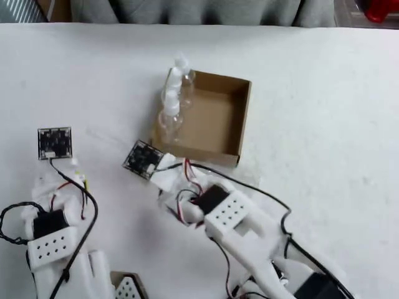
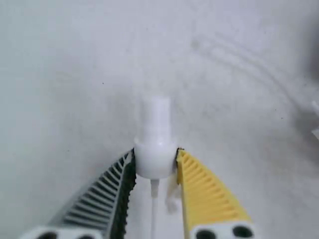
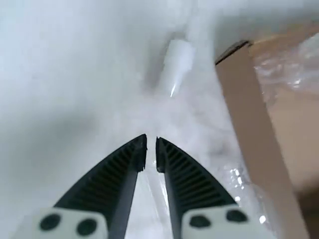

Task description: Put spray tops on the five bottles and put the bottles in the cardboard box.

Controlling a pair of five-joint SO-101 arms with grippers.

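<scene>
Bottles (image 1: 173, 103), some capped, leaned at box (image 1: 245, 118) wall, job seemed approx half done; L gripper (image 2: 155, 157) pinched a spray top (image 2: 157, 124), R gripper (image 3: 151, 144) near-shut, apparently empty.

This looks like a small robotics lab or a maker's workbench. A plain white table (image 1: 324, 93) carries two white plastic arms at its near side, the left arm (image 1: 53, 246) and the right arm (image 1: 243, 221). Both have perforated shells with loose black and red wires (image 1: 95, 210) looped over them. Each wrist bears an exposed board, the left circuit board (image 1: 55, 142) and the right circuit board (image 1: 144, 158). A cardboard box (image 1: 245, 118) stands mid-table. Along the far edge runs a grey ribbed surface (image 1: 187, 11), and at the far right sits something red (image 1: 381, 9) that cannot be made out.
</scene>
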